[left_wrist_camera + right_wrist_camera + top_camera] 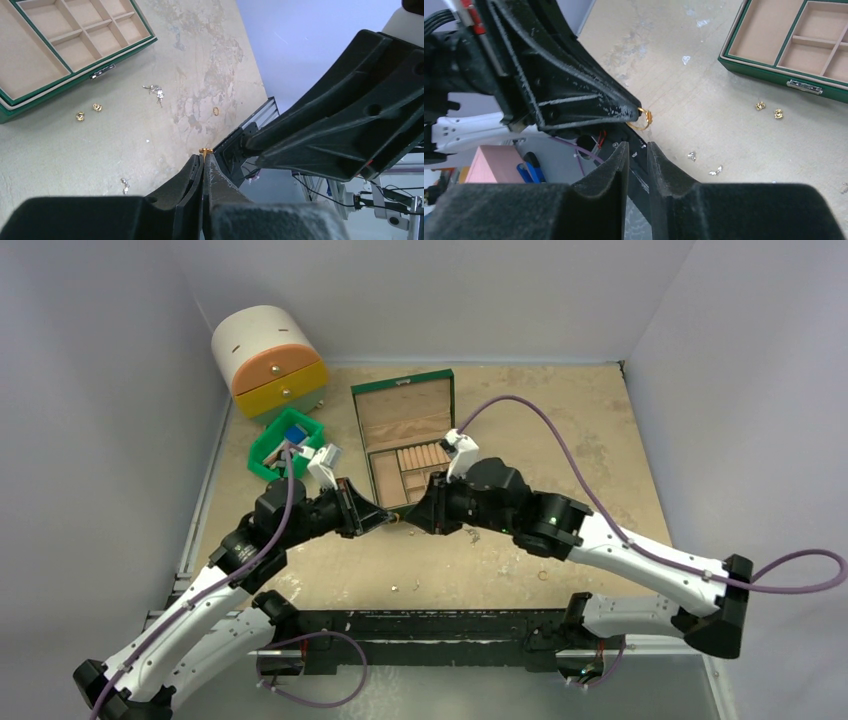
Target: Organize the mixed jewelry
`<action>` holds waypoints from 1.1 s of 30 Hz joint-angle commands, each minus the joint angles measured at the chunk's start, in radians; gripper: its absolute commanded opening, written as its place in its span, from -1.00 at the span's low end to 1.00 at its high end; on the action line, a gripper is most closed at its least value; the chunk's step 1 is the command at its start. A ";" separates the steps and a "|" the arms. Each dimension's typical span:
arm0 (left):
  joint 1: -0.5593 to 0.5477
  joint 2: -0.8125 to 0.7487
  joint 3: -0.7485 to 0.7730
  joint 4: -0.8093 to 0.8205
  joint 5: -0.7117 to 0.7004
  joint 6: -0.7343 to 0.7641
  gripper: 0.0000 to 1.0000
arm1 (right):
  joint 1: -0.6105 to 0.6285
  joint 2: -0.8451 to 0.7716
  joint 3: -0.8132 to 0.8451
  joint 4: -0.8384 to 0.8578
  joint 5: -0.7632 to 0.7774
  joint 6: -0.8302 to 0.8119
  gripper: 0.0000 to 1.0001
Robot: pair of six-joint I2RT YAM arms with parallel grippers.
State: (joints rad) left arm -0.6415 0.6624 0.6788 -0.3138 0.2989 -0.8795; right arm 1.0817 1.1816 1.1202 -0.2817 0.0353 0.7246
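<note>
Holding a gold ring (643, 120) pinched in its closed tips, the left gripper (203, 159) faces the right gripper (638, 150), whose jaws are slightly parted and empty. Handover judged in hand. Next move: pass the ring back to the right gripper.

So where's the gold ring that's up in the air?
In the right wrist view, the gold ring is pinched in the tip of the left gripper, just beyond the open right gripper and left of the green box.
</note>
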 commanded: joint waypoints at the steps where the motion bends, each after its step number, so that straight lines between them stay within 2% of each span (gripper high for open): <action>1: 0.005 -0.001 0.063 0.050 0.016 0.004 -1.00 | 0.005 -0.117 -0.054 0.068 -0.024 -0.008 -0.49; 6: 0.006 -0.007 0.070 0.150 0.106 -0.041 -1.00 | 0.004 -0.212 -0.106 0.124 -0.065 -0.031 -0.11; 10: 0.005 -0.009 0.113 0.178 0.178 -0.028 -1.00 | 0.003 -0.229 -0.107 0.175 -0.146 -0.072 0.05; 20: 0.005 0.010 0.232 0.122 0.390 0.052 -1.00 | -0.025 -0.246 -0.100 0.270 -0.334 -0.086 0.19; 27: 0.005 0.002 0.258 0.084 0.443 0.084 -1.00 | -0.048 -0.257 -0.111 0.406 -0.466 -0.029 0.23; 33: 0.005 -0.013 0.270 0.089 0.457 0.081 -1.00 | -0.049 -0.241 -0.103 0.437 -0.477 0.006 0.21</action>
State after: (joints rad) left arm -0.6415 0.6666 0.8986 -0.2523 0.7185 -0.8211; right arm 1.0355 0.9424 1.0054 0.0608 -0.3866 0.6975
